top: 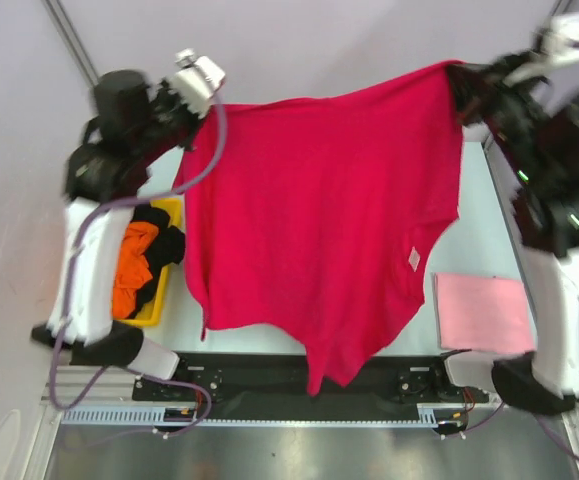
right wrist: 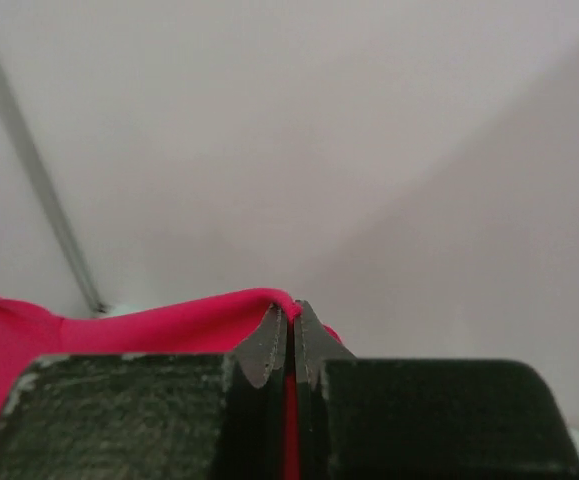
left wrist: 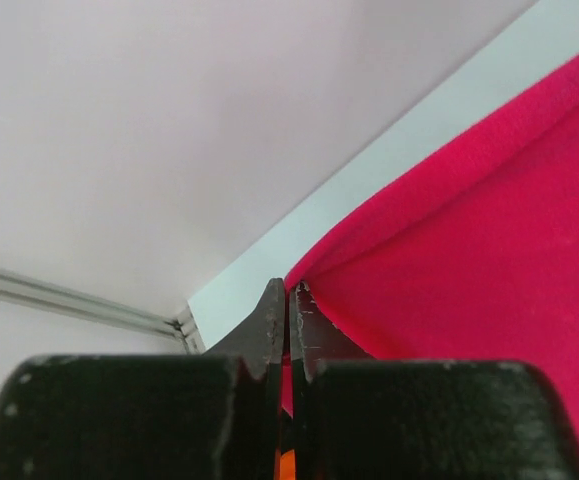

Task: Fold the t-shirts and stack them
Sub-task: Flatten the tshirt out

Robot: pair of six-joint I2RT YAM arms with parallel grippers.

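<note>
The crimson red t-shirt [top: 319, 215] is held up and spread wide above the table, its lower end hanging over the near edge. My left gripper [top: 191, 128] is shut on its left top corner, which shows in the left wrist view [left wrist: 469, 230]. My right gripper [top: 466, 78] is shut on its right top corner, which shows in the right wrist view [right wrist: 169, 322]. The pale pink t-shirt [top: 482, 312] lies folded flat at the right front. The orange t-shirt [top: 132, 268] and the black t-shirt [top: 165, 250] lie bunched in the yellow tray.
The yellow tray [top: 157, 312] stands at the table's left side beside the left arm. The pale table top [top: 479, 225] shows right of the red shirt. A black rail [top: 269, 380] runs along the near edge between the arm bases.
</note>
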